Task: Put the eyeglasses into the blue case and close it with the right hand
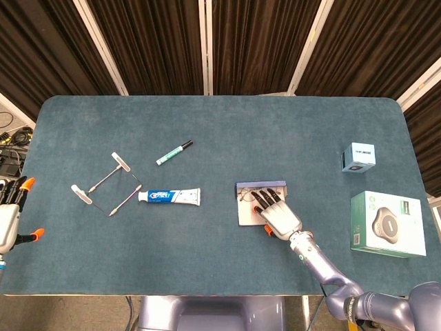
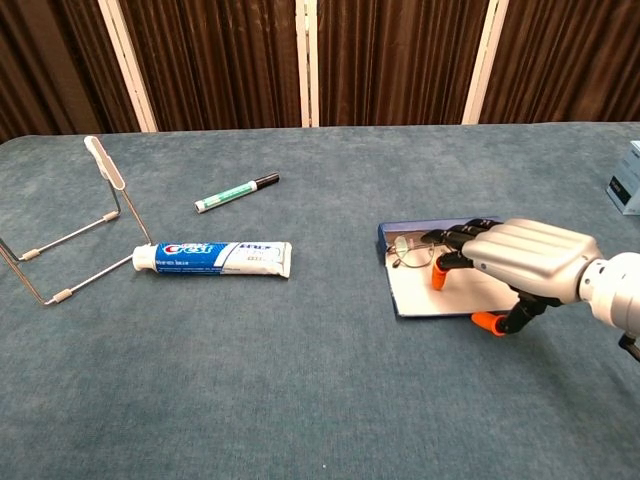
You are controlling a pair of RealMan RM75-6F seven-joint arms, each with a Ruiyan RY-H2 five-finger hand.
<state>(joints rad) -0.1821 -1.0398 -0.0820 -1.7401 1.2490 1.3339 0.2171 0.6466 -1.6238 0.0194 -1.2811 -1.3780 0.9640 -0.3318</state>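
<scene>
Blue case (image 2: 400,300) lies open on the tabletop (image 1: 220,262), right of centre, pale inner lining up, raised blue rim along its far edge. Eyeglasses (image 2: 408,252) sit inside at the far left part of the case, wire frame partly hidden by the right hand's fingers.

Right hand (image 2: 525,262) reaches in from the near right, palm down, forearm slanting back toward the near tabletop edge. Dark fingers (image 2: 455,238) extend flat and side by side over the far half of the case, tips at or on the eyeglasses; cannot tell whether they actually grip the frame. One orange-tipped digit points down onto the lining; another orange tip rests at the case's near right corner.

Left hand (image 1: 9,217) hangs off the left tabletop edge in the head view, orange-tipped fingers spread, holding nothing.

Room and edges: toothpaste tube (image 1: 169,196) lies well left of the case with bare cloth between. Wire stand (image 1: 103,186) touches the tube's cap end. Green marker (image 1: 173,152) lies farther back, apart from both. Small light-blue box (image 1: 359,157) and a larger boxed device (image 1: 386,223) sit near the right edge, well apart from the case. Wide bare cloth stretches behind the case to the far edge.
</scene>
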